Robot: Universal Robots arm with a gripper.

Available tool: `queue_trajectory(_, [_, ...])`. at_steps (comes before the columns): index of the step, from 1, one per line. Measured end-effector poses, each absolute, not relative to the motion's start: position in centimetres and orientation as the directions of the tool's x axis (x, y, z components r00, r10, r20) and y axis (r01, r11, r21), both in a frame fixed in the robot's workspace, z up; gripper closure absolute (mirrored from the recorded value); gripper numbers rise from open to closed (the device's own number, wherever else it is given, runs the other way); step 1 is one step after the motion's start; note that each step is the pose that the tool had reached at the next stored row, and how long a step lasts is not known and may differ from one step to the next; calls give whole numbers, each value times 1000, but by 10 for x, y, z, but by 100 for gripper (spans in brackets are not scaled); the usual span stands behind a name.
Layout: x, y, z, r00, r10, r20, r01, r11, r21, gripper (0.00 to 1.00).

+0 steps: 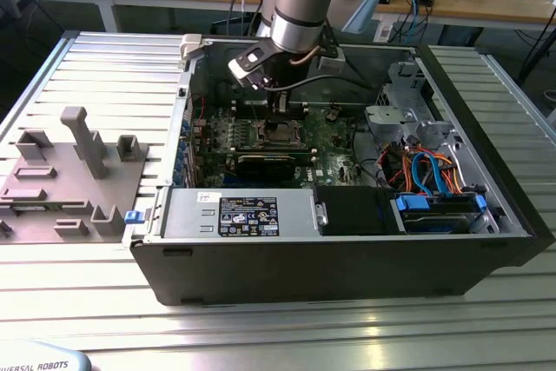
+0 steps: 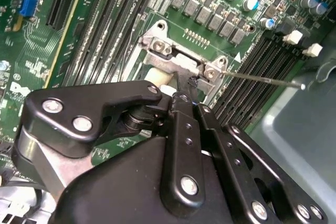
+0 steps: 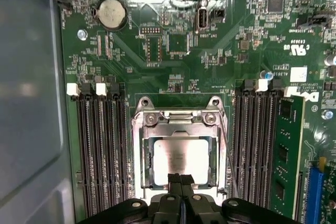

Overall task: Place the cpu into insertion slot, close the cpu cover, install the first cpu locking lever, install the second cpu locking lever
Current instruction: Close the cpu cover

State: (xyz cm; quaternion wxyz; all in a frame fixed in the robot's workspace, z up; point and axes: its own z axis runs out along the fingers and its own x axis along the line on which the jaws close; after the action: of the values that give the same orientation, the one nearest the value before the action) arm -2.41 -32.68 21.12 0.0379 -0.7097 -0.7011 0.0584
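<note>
Cpu (image 3: pixel 181 158) in insertion slot (image 3: pixel 136 156) near the green board's (image 3: pixel 173 72) centre, under lowered cpu cover (image 3: pixel 181 129). Gripper (image 3: pixel 181 178), fingers pressed together, at cover's edge.

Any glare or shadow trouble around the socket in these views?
First wrist view: glare washes out the cpu top, and the cpu cover frame shines. Second wrist view: the gripper is a dark mass, with a bright patch on metal just past it. Exterior view: even light; the insertion slot reads dark beneath the arm.
</note>
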Motion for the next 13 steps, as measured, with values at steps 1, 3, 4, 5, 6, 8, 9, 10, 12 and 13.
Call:
queue_trajectory(1, [-25,-327,210,10,1000,-30,991,-14,-136,89])
queue_trajectory(3, [-27,-327,208,10,1000,-30,991,-14,-136,89])
queue_trajectory(4, [-28,-327,206,10,1000,-30,991,-14,-136,89])
queue_trajectory(5, [-29,-327,206,10,1000,-30,991,-14,-136,89])
queue_trajectory(6, [-29,-327,205,10,1000,-30,991,-14,-136,89])
queue_trajectory(8, [-29,-327,204,10,999,-30,991,-14,-136,89])
queue_trajectory(9, [-29,-327,204,10,999,-30,991,-14,-136,89])
queue_trajectory(10, [-30,-327,203,10,999,-30,991,-14,-136,89])
queue_trajectory(12, [-30,-327,202,10,1000,-30,991,-14,-136,89])
queue_trajectory(13, [-30,-327,202,10,1000,-30,991,-14,-136,89])
